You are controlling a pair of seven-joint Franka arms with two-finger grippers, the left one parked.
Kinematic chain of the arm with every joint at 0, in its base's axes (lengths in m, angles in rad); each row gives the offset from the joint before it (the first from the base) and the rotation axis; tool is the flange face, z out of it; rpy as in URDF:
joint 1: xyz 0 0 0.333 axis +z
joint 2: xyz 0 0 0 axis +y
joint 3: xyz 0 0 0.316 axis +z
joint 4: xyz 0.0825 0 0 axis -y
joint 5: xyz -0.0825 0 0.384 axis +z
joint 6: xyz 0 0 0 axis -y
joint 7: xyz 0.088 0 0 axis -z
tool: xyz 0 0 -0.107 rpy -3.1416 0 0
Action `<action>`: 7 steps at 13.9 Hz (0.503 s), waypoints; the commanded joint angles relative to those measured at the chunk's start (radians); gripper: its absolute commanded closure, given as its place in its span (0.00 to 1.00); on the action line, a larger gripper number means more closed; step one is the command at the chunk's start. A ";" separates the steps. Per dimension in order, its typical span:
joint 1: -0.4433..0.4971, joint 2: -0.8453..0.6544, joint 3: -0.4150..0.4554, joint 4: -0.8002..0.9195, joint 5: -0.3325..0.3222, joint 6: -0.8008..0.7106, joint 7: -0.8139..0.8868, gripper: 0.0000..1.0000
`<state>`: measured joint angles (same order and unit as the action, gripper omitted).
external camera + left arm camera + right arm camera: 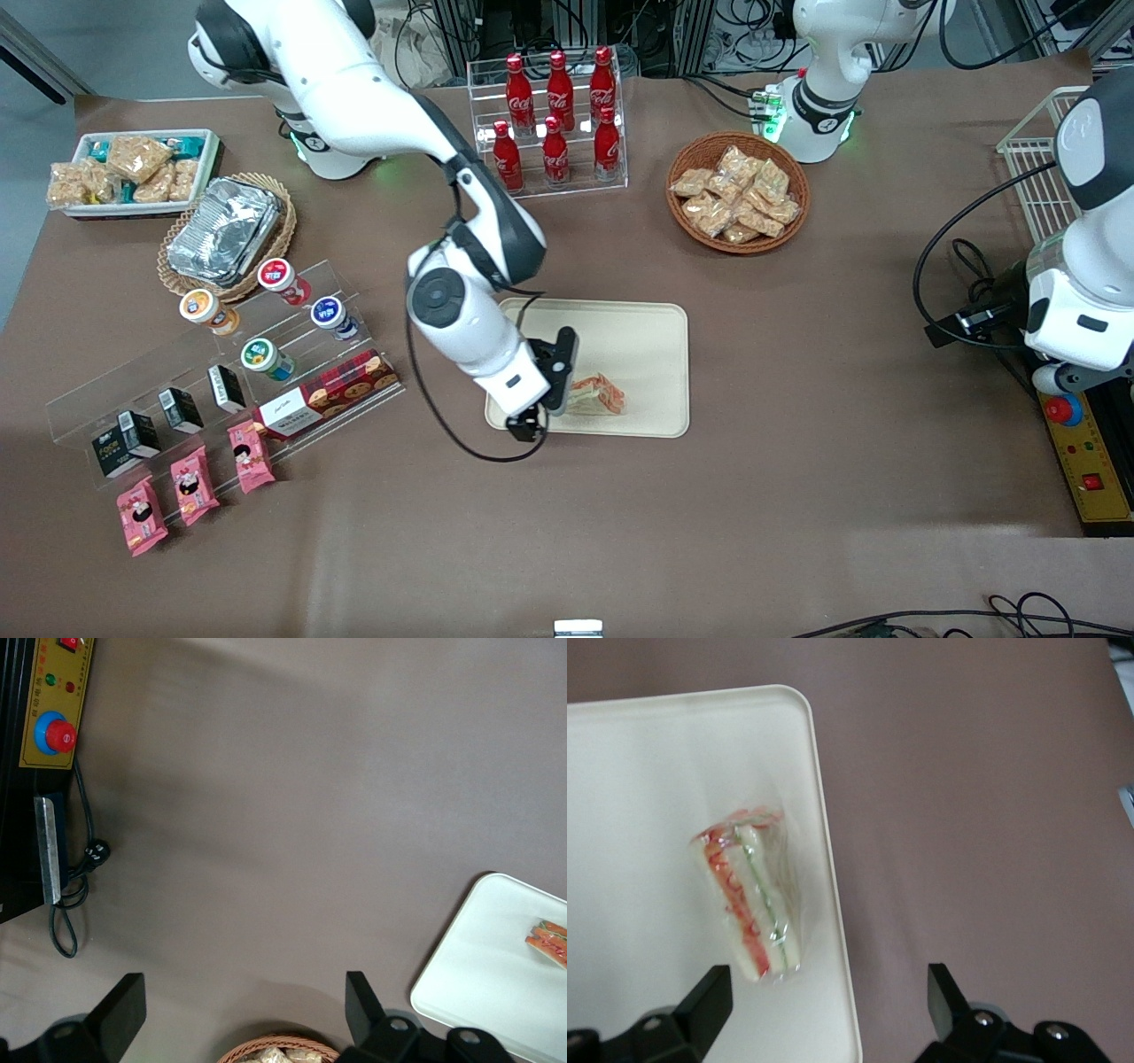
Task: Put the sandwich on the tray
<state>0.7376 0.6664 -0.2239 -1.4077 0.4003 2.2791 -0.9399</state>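
Observation:
The sandwich [598, 394] [749, 904], a wrapped wedge of pale bread with red and green layers, lies flat on the cream tray [638, 346] [647, 797], close to the tray's edge nearest the front camera. My gripper [524, 430] [828, 1005] hovers open over that same edge, at the tray corner toward the working arm's end. Nothing is between its fingers [709, 1001], and the sandwich is apart from them. The tray rim runs between the two fingers in the right wrist view. The tray [487, 966] and a tip of the sandwich [549, 939] also show in the left wrist view.
A clear rack of cola bottles [554, 115] and a wicker basket of snack packets [737, 190] stand farther from the front camera than the tray. Toward the working arm's end are an acrylic shelf of cups and boxes [266, 337], a foil container [226, 230] and pink packets [190, 483].

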 commanded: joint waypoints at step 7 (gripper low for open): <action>-0.147 -0.229 -0.100 -0.022 -0.152 -0.366 0.424 0.02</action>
<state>0.6358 0.4910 -0.3336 -1.4081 0.2920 1.9686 -0.6323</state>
